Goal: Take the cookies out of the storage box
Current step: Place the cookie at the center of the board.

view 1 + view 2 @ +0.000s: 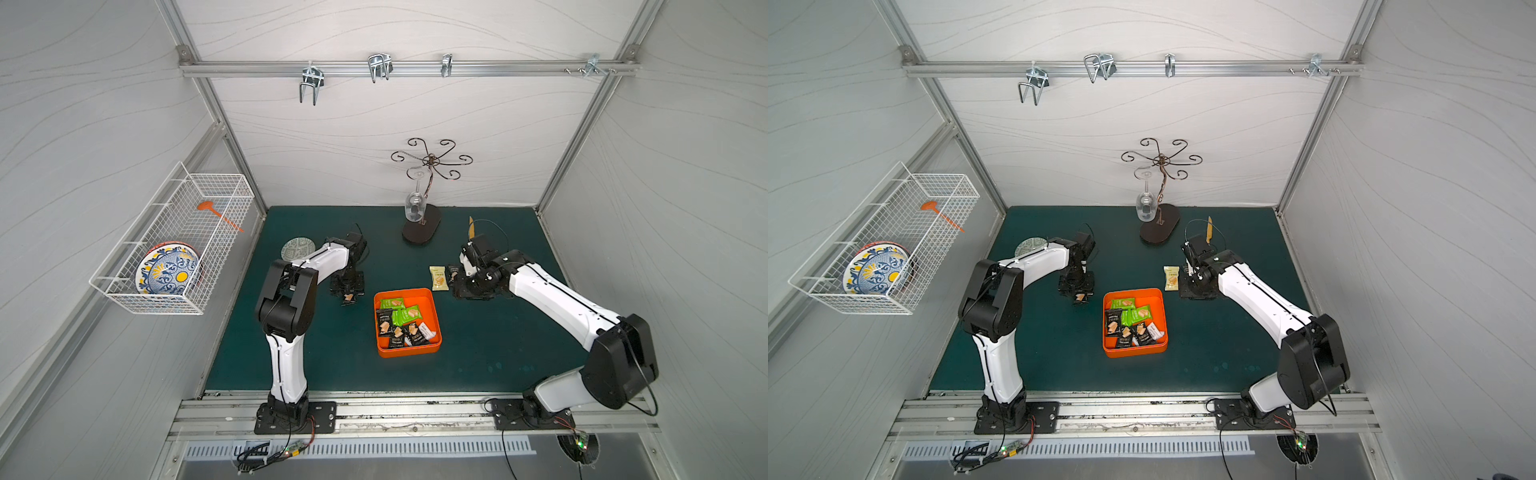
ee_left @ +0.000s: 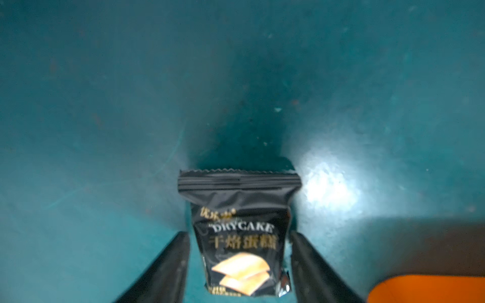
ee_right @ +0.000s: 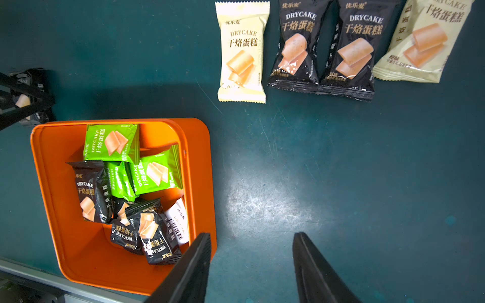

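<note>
The orange storage box (image 1: pixel 407 353) (image 1: pixel 1136 351) (image 3: pixel 78 262) sits mid-mat in both top views. Inside it lie several cookies (image 1: pixel 401 322) (image 3: pixel 126 183): green, black and one white packet. My left gripper (image 2: pixel 239 234) is low over the mat, left of the box, and open. A black packet (image 2: pixel 240 204) (image 1: pixel 348 297) lies between its fingers with mat showing on both sides. My right gripper (image 3: pixel 252 235) stands open and empty above bare mat, right of the box. Several packets lie in a row on the mat there, among them a pale yellow one (image 3: pixel 241 52) (image 1: pixel 439 277) and a black one (image 3: pixel 296 44).
A wire glass stand (image 1: pixel 422 228) with a hanging wine glass is at the back of the mat. A small patterned plate (image 1: pixel 297 248) lies behind the left arm. A white wire basket (image 1: pixel 174 241) with plates hangs on the left wall.
</note>
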